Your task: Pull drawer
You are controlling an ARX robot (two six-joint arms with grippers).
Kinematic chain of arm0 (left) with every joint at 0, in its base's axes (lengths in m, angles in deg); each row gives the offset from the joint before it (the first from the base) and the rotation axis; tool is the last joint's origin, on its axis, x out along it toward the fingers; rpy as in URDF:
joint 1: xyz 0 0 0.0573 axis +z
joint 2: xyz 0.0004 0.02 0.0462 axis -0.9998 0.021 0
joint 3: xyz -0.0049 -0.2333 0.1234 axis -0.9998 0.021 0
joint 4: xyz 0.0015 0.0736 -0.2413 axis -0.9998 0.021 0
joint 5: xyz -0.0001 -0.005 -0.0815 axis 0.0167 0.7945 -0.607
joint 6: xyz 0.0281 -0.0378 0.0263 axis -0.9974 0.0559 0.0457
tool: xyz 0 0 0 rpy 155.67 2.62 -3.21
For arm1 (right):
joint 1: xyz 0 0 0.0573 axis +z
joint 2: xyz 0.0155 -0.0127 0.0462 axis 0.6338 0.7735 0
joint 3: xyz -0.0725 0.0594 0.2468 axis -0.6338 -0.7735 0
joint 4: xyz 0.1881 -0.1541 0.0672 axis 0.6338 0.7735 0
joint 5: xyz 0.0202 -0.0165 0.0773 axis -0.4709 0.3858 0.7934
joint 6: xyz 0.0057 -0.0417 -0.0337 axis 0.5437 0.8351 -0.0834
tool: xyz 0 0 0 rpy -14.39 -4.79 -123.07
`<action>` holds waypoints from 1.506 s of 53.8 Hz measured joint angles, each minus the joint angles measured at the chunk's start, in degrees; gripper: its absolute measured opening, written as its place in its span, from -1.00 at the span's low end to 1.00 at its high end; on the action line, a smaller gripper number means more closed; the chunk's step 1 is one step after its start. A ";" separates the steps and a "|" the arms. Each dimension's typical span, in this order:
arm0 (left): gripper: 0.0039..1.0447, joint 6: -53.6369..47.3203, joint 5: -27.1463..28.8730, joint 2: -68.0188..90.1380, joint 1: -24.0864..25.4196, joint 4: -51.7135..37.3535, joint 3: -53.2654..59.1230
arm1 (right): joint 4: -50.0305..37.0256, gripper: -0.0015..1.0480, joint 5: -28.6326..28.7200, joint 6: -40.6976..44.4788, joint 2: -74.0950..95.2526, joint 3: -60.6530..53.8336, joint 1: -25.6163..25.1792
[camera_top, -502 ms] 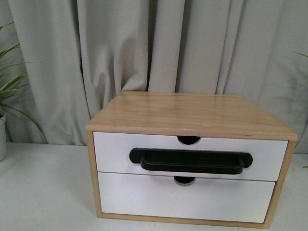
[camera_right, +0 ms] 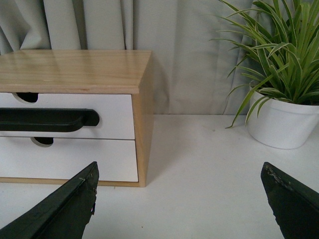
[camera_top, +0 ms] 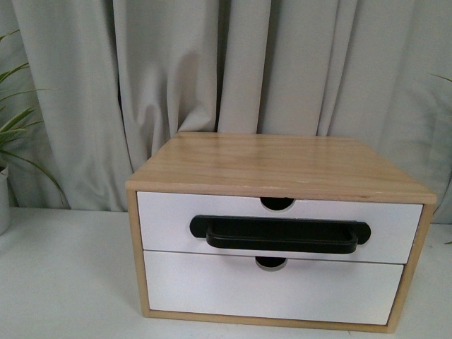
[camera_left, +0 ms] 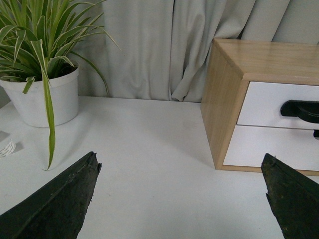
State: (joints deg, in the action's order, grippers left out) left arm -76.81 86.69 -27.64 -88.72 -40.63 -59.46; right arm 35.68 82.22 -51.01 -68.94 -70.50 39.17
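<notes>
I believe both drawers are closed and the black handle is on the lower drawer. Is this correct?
Not quite. The front view shows the handle on the upper drawer, not on the lower drawer. Both drawers are closed, as you say.

Pale grey curtains (camera_top: 176,70) hang behind a white table (camera_top: 63,282) holding a left plant (camera_left: 42,97) and right plant (camera_right: 281,117).

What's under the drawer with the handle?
Under the drawer sits a plain white drawer, handleless, shut; below that the cabinet frame. Contents of both are hidden by closed fronts.
</notes>
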 joint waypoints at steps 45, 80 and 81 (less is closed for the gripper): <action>0.88 -34.51 -37.46 42.27 -2.45 -11.93 -12.17 | 7.08 0.83 32.54 35.41 36.39 19.08 -7.02; 0.88 -69.83 -35.60 71.67 -15.87 11.78 -42.32 | 12.85 0.83 33.83 62.29 56.54 31.89 -1.40; 0.88 -70.10 -35.34 72.26 -16.26 11.82 -42.86 | 12.85 0.83 33.75 62.84 57.05 31.98 -1.27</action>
State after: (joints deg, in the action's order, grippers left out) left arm -146.91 51.35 44.62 -104.98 -28.81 -102.33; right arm 48.54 115.97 11.83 -11.89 -38.53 37.90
